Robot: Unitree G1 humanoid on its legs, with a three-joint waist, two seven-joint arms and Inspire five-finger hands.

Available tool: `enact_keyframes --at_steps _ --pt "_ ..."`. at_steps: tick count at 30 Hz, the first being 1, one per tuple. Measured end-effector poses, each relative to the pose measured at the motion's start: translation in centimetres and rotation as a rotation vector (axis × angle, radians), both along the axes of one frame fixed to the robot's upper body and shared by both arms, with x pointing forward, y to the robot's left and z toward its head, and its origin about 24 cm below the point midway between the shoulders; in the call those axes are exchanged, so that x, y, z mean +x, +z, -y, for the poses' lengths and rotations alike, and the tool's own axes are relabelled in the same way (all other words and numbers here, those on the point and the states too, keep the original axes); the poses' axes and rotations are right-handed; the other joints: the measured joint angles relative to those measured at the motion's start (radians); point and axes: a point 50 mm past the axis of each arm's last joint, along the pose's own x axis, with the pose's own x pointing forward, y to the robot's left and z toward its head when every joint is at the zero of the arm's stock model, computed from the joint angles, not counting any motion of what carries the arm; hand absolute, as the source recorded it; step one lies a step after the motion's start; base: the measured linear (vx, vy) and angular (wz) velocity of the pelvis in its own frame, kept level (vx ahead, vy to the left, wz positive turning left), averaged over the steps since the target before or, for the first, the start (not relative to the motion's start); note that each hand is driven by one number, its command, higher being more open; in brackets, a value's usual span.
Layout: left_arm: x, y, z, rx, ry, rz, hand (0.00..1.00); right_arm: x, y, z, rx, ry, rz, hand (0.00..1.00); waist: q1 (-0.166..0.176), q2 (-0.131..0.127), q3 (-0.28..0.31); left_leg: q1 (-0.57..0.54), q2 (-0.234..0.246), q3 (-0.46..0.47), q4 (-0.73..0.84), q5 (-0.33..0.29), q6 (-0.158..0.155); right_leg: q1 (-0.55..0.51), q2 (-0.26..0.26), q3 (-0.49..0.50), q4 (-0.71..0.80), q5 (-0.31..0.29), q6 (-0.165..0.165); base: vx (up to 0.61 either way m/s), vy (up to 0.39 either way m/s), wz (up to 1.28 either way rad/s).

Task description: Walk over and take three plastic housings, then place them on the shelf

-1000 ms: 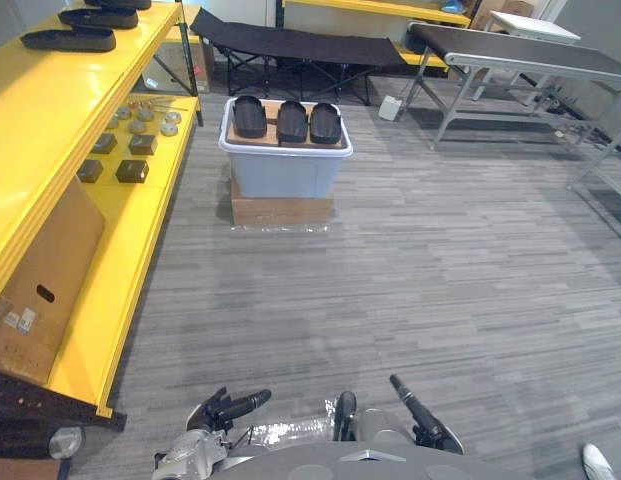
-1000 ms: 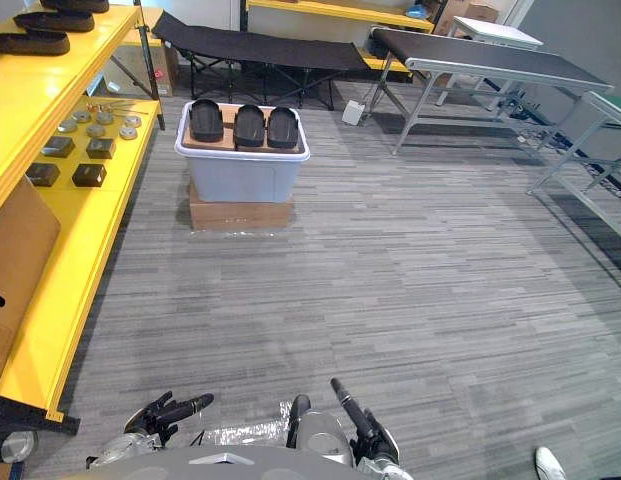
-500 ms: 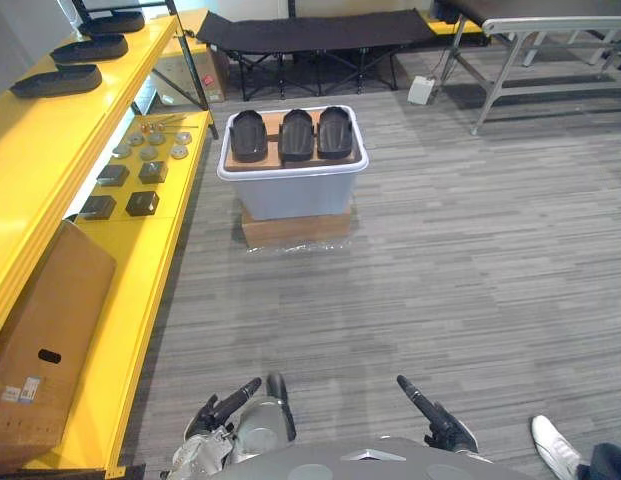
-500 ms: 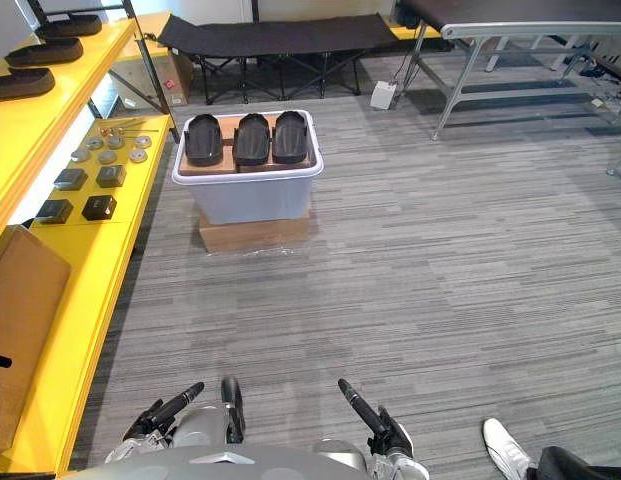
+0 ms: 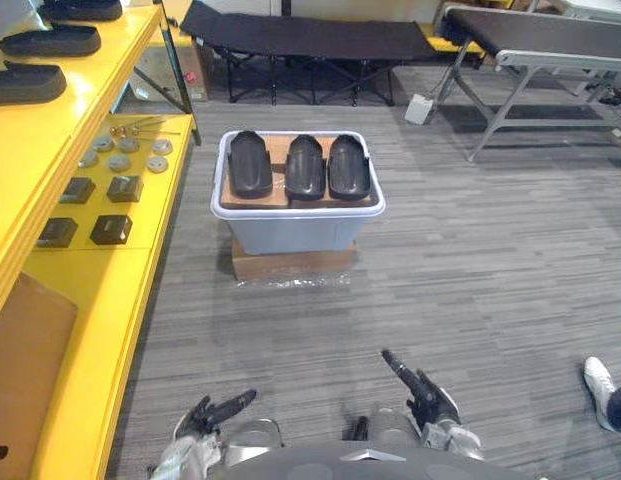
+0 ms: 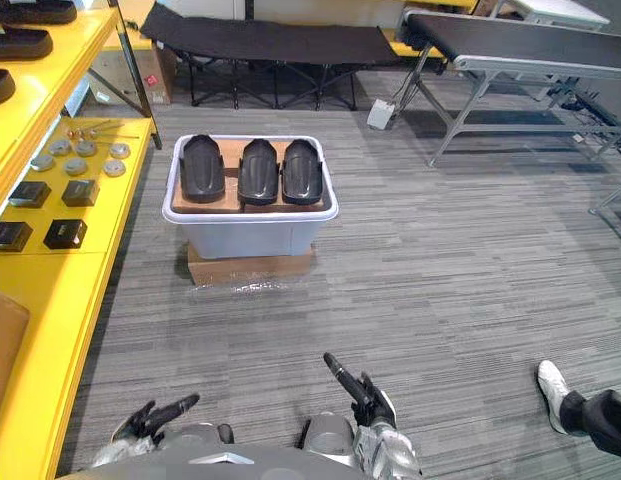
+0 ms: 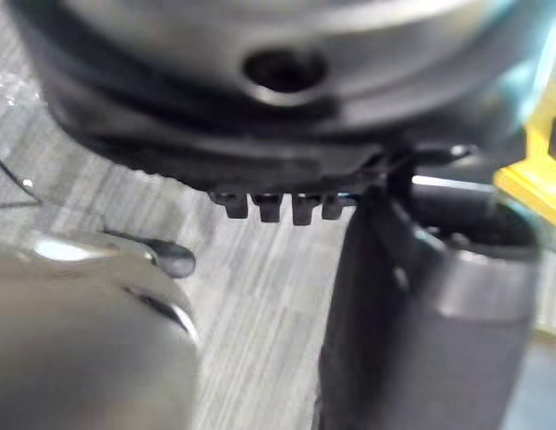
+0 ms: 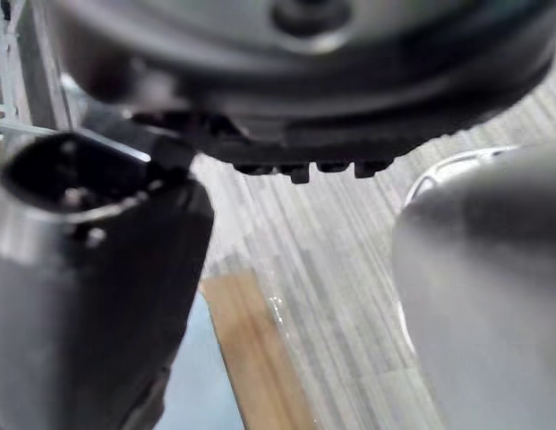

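Three black plastic housings (image 5: 250,163) (image 5: 304,167) (image 5: 348,166) lie side by side on a brown board atop a pale grey bin (image 5: 298,215) on the floor ahead. The yellow shelf (image 5: 110,270) runs along my left, with three more black housings (image 5: 25,82) (image 5: 50,40) on its upper level. My left hand (image 5: 215,412) and right hand (image 5: 415,385) hang low at the near edge, fingers straight, holding nothing, well short of the bin.
The bin rests on a flat cardboard box (image 5: 290,265). Small black boxes (image 5: 110,229) and metal discs (image 5: 120,160) sit on the lower shelf, with a cardboard box (image 5: 25,350) nearer. A black cot (image 5: 310,40) and a grey table (image 5: 550,35) stand behind. A person's shoe (image 5: 597,380) is at right.
The whole view has shifted as I walk; the bin now sits nearer and more central. Both hands stay low and hold nothing. The person's shoe remains at the right.
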Motion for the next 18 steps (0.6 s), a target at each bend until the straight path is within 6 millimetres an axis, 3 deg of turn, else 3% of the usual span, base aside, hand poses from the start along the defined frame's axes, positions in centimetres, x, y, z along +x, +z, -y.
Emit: enact_keyframes --at_steps 3,4,5,6,8,9,12,13,14,15,17,18 --pt "0.5 0.0 0.7 -0.026 0.009 0.018 1.00 -0.2 -0.1 -0.2 0.013 -0.041 0.004 1.00 -0.013 -0.013 -0.001 0.023 0.013 -0.049 0.048 -0.063 -0.041 0.000 -0.001 0.070 -0.111 0.142 0.006 0.32 -0.249 0.58" --pt "0.1 -0.1 0.7 -0.032 0.030 0.012 1.00 -0.9 -0.3 -0.4 0.011 -0.055 -0.015 1.00 -0.011 -0.039 -0.014 0.044 0.008 -0.062 0.076 -0.108 -0.068 0.019 -0.023 0.071 -0.107 0.183 0.001 0.38 -0.383 0.39" --pt "-0.2 -0.2 0.7 -0.048 0.081 0.004 1.00 -1.2 -0.3 -0.2 0.014 -0.081 -0.022 1.00 -0.008 -0.031 -0.018 0.076 0.030 -0.073 0.096 -0.143 -0.097 0.031 -0.014 0.062 -0.057 0.263 -0.036 0.38 -0.373 0.31" --pt "-0.4 -0.3 1.1 -0.058 0.093 -0.002 1.00 -1.2 -0.2 0.2 -0.001 -0.078 -0.019 1.00 -0.007 -0.011 -0.028 0.081 0.058 -0.073 0.098 -0.152 -0.110 0.030 0.011 0.049 -0.038 0.247 -0.043 0.37 -0.343 0.17" --pt "-1.3 -0.7 2.3 -0.082 0.113 -0.027 1.00 -0.8 0.0 1.0 -0.029 -0.100 -0.014 1.00 -0.006 0.055 -0.051 0.089 0.150 -0.063 0.105 -0.153 -0.148 0.019 0.091 0.019 0.003 0.154 -0.083 0.38 -0.312 0.06" --pt "-1.3 -0.7 2.3 -0.080 0.115 -0.027 1.00 -0.7 0.0 1.0 -0.029 -0.102 -0.014 1.00 -0.008 0.055 -0.050 0.084 0.153 -0.061 0.116 -0.147 -0.148 0.020 0.093 0.015 0.006 0.148 -0.085 0.34 -0.313 0.09" --pt "-1.2 -0.6 2.4 -0.083 0.172 -0.008 1.00 -0.9 0.0 1.5 -0.045 -0.115 -0.036 1.00 0.001 0.059 -0.036 -0.074 0.213 -0.065 0.499 -0.074 -0.141 0.085 0.126 0.011 -0.008 0.103 -0.110 0.24 -0.214 0.00" --pt "-1.1 -0.6 2.4 -0.084 0.193 0.003 1.00 -0.9 0.0 1.9 -0.058 -0.107 -0.037 1.00 0.009 0.079 -0.027 -0.149 0.239 -0.072 0.677 -0.054 -0.146 0.144 0.150 0.010 -0.048 0.102 -0.113 0.21 -0.056 -0.03" --pt "-1.1 -0.6 2.5 -0.091 0.204 0.008 1.00 -1.3 0.0 2.1 -0.069 -0.102 -0.051 1.00 0.012 0.081 -0.022 -0.172 0.237 -0.057 0.725 -0.071 -0.142 0.187 0.150 0.012 -0.077 0.102 -0.113 0.26 -0.034 -0.03" --pt "-1.2 -0.6 2.5 -0.093 0.202 0.009 1.00 -1.8 -0.1 2.2 -0.071 -0.102 -0.062 1.00 0.012 0.077 -0.023 -0.182 0.233 -0.005 0.704 -0.091 -0.139 0.223 0.145 0.009 -0.106 0.104 -0.110 0.27 0.002 -0.06" --pt "-1.1 -0.5 2.4 -0.093 0.197 0.020 1.00 -2.1 -0.2 2.1 -0.069 -0.105 -0.067 1.00 0.011 0.071 -0.022 -0.183 0.209 0.081 0.514 -0.106 -0.126 0.264 0.126 0.009 -0.142 0.106 -0.105 0.25 0.050 -0.06" --pt "-1.0 -0.5 2.4 -0.093 0.182 0.026 1.00 -2.1 -0.2 2.1 -0.071 -0.106 -0.064 1.00 0.008 0.068 -0.020 -0.188 0.178 0.104 0.318 -0.083 -0.112 0.268 0.111 0.007 -0.156 0.108 -0.088 0.24 0.134 0.00"
